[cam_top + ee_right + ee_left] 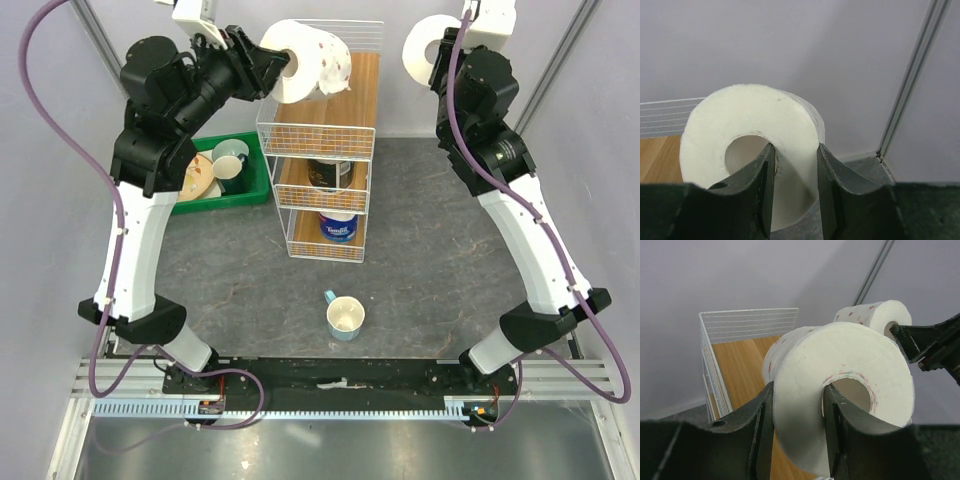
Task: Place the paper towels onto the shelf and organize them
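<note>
Paper towels show up in two places, one in each gripper. Nearest, at the bottom of the overhead view, both arms rise from their bases and bow outward, with a pale blue cup (345, 318) standing on the table between them. Beyond the cup, at the centre of the frame, the shelf's lowest tier holds a blue tub (338, 226) and the middle tier a dark container (330, 172). A green tray (258, 186) of dishes sits just left of the rack. Farther up, the left arm folds at the elbow and its wrist turns inward. The left gripper (280, 66) is clenched on a red-speckled roll (305, 62), one finger inside the core and one outside, the roll hanging over the left side of the top board. At the upper right, the right arm stretches tall. The right gripper (795, 150) pinches a white roll's (790, 120) wall the same way, to the right of the rack and apart from it.
</note>
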Available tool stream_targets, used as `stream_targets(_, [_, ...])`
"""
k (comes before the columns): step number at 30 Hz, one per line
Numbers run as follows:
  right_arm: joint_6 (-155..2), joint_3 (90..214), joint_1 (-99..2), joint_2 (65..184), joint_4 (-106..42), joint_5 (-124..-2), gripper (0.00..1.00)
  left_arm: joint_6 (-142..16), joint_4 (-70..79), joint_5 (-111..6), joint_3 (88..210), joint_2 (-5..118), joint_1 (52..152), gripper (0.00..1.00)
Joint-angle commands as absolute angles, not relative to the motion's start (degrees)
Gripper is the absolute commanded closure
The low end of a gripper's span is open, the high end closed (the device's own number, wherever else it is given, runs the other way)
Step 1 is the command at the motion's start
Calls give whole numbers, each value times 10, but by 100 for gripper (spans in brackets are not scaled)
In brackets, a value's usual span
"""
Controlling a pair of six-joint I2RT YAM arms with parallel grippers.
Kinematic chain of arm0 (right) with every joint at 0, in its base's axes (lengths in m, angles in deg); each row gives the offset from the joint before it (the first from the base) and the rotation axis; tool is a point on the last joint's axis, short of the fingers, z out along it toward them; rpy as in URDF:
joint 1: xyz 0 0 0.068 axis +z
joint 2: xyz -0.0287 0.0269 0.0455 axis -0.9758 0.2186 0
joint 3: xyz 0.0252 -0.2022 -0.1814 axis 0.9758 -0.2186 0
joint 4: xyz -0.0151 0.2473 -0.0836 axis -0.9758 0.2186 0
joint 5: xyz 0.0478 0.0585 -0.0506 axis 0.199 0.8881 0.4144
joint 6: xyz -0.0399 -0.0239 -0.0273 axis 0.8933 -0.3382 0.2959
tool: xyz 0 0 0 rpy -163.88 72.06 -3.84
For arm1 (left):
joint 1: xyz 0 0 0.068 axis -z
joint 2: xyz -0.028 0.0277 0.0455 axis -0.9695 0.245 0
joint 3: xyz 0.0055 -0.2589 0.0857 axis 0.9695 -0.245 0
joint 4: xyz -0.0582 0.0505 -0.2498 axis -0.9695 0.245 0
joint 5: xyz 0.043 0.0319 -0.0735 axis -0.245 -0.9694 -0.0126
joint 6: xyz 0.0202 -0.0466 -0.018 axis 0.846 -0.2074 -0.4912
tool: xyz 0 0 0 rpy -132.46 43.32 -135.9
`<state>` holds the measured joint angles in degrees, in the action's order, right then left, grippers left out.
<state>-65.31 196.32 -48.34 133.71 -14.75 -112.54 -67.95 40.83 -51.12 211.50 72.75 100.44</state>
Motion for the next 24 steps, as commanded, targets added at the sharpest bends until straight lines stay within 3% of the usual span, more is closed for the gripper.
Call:
stream_targets(1, [-671,1937,-488,1284,-212,-1078,65,-653,374,-503,2122,735,1007,75])
stream_targets(24, [-677,1840,-500,1215,-229,-1079,65,-621,442,-515,2110,715,1007,75])
